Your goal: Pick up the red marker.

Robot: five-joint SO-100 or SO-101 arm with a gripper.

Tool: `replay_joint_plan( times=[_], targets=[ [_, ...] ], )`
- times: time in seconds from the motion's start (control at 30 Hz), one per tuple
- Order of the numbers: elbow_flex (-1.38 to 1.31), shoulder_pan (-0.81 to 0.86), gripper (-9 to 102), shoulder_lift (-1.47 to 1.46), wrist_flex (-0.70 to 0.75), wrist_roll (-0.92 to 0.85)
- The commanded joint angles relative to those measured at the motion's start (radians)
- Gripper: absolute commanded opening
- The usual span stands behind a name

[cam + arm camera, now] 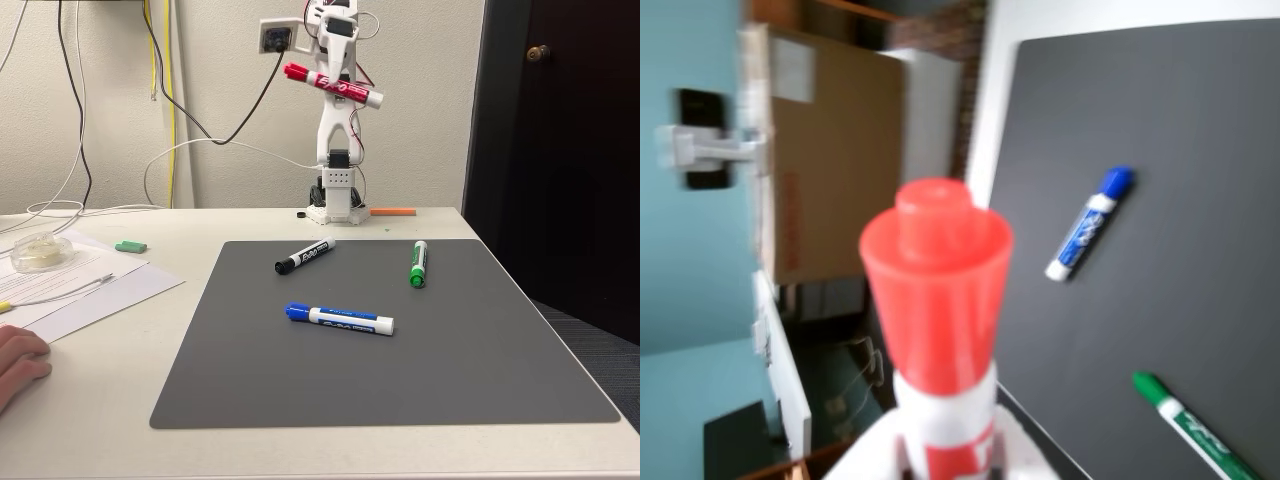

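Red marker (pixel 937 300) fills the wrist view close up, cap toward the lens, pinched in the gripper (pixel 335 82) raised high above the table (pixel 90 400). Well below the gripper on the gray mat (pixel 400 380) lie, left to right in the fixed view, a black marker (pixel 304 257), a blue marker (pixel 339 319) and a green marker (pixel 418 263).

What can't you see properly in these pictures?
- Gripper: fixed view, too small, and the red marker crosses it, so its fingers can't be made out.
- Red marker: wrist view, blurred, its lower end cut off by the bottom edge.
- Green marker: wrist view, cut off by the bottom edge.
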Motion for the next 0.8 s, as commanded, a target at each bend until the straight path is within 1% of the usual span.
replay_joint_plan(
  times=[0.0,0.37,0.57,0.77],
  targets=[
    [0.175,-0.015,3,0.166,-0.124,0.018],
    [0.669,-0.011,3,0.518,-0.423,0.057],
    [0.729,-0.018,3,0.555,-0.468,0.087],
    [0.729,-0.031,3,0.558,-0.466,0.092]
  ],
)
